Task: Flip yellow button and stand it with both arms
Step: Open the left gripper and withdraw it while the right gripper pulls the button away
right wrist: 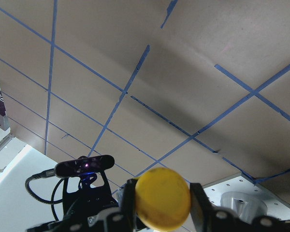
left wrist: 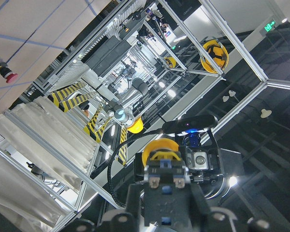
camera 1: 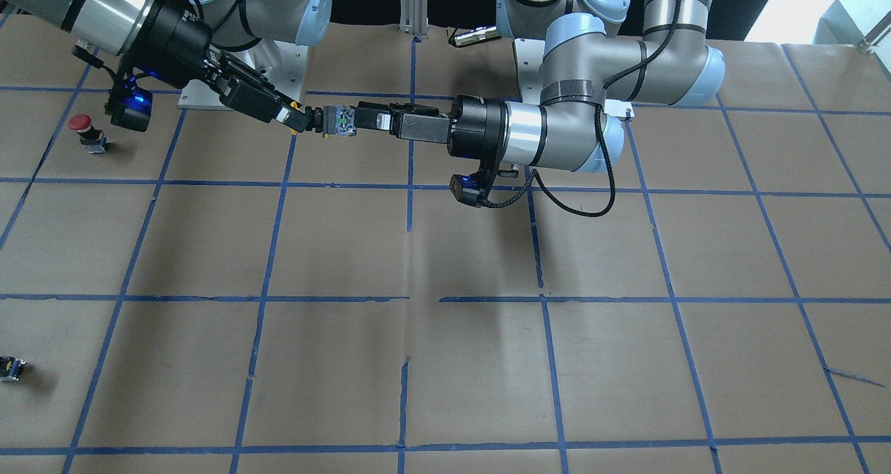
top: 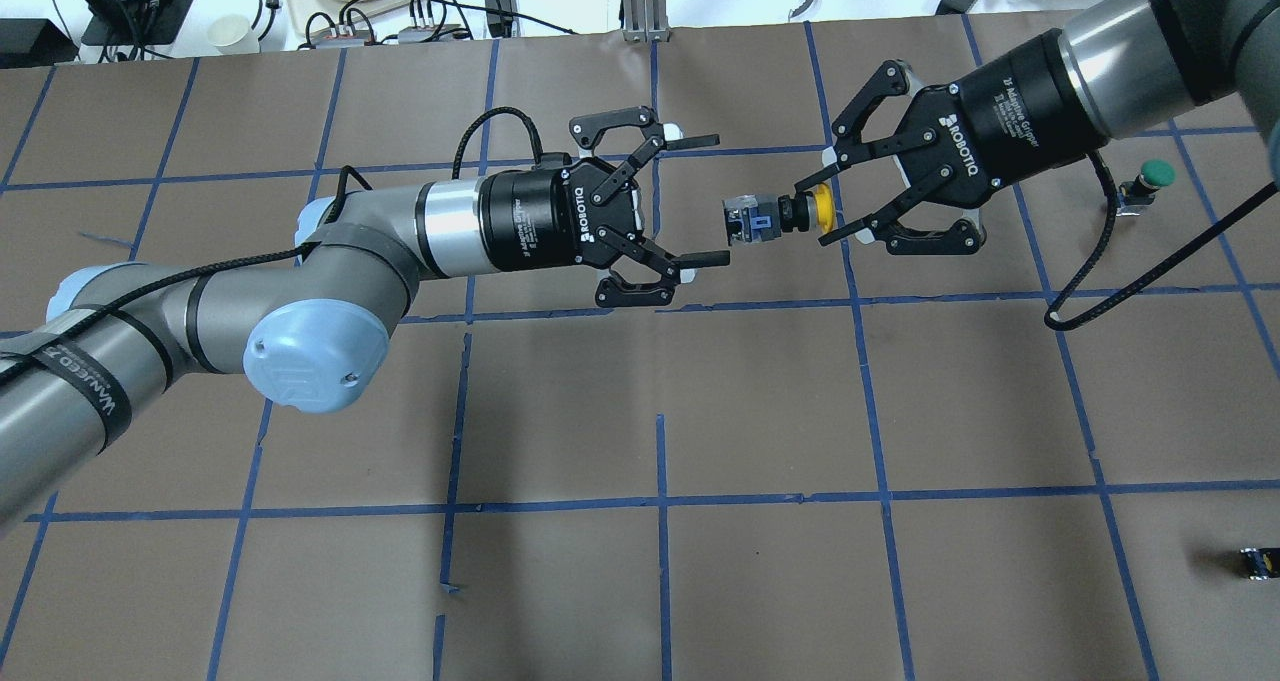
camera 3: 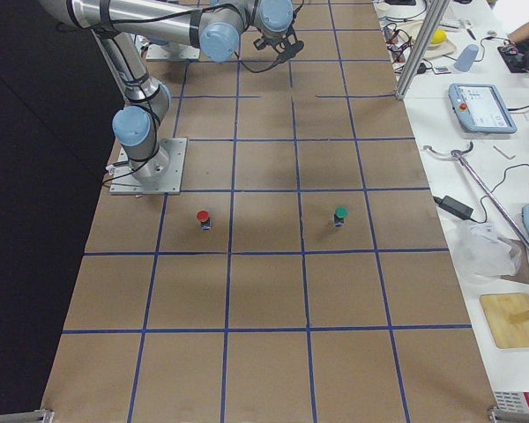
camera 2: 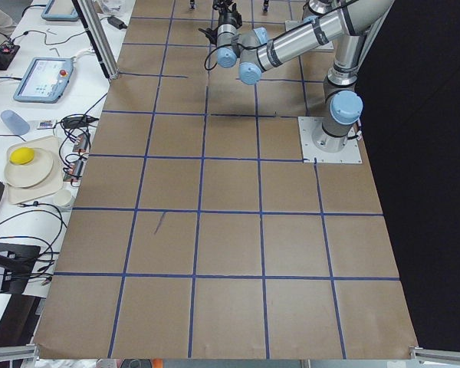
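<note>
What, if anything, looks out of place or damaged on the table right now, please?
Nothing looks out of place: on the right arm's side of the table are the upright red button and green button. The yellow button, held sideways in mid-air by the right gripper, suits the task.

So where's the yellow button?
In the overhead view, the yellow button is in the air near the middle, pinched by the right gripper, facing the open left gripper.

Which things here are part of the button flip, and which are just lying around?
Job: yellow button, right gripper holding it, left gripper open beside it.
Lying about: red button, green button.
</note>
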Controlling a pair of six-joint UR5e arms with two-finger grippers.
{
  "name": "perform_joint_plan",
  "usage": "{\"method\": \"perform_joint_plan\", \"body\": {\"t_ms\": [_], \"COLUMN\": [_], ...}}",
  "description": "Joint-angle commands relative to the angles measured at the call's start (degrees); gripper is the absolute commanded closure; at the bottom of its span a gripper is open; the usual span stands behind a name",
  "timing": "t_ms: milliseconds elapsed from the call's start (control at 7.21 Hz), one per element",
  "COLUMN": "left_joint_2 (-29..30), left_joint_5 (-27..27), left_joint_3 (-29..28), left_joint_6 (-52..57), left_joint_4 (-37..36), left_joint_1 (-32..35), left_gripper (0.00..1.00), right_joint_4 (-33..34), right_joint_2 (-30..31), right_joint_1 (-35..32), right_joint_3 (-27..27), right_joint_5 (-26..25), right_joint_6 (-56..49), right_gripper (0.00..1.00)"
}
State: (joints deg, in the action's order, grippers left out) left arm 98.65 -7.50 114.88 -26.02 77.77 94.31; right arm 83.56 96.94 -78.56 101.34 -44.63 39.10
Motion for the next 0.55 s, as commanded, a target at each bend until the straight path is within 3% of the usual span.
{"method": "perform_joint_plan", "body": {"t_ms": [0,277,416], "left_joint_2": [-0.5,-0.6,-0.6], "left_joint_5": [13.6,30.1,39.7], "left_joint_3": [-6.2,-16.3,-20.2], "left_joint_6": [-5.1,-9.9,-10.7], "left_joint_4": [-0.3,0.9,1.7], "left_joint_1": [0.0,0.1,0.4], "left_gripper": [0.01,0.00,0.00], "right_joint_4": [0.3,-0.3,-0.3], "right_joint_2": [0.1,0.1,0.1], "right_joint_1": [1.1,3.3,3.8], "right_joint_3": [-1.0,-4.4,-5.0], "right_joint_5": [-4.7,-10.1,-15.6], "right_joint_6": [-1.3,-5.8,-14.1], "right_gripper": [0.81,0.81,0.81]}}
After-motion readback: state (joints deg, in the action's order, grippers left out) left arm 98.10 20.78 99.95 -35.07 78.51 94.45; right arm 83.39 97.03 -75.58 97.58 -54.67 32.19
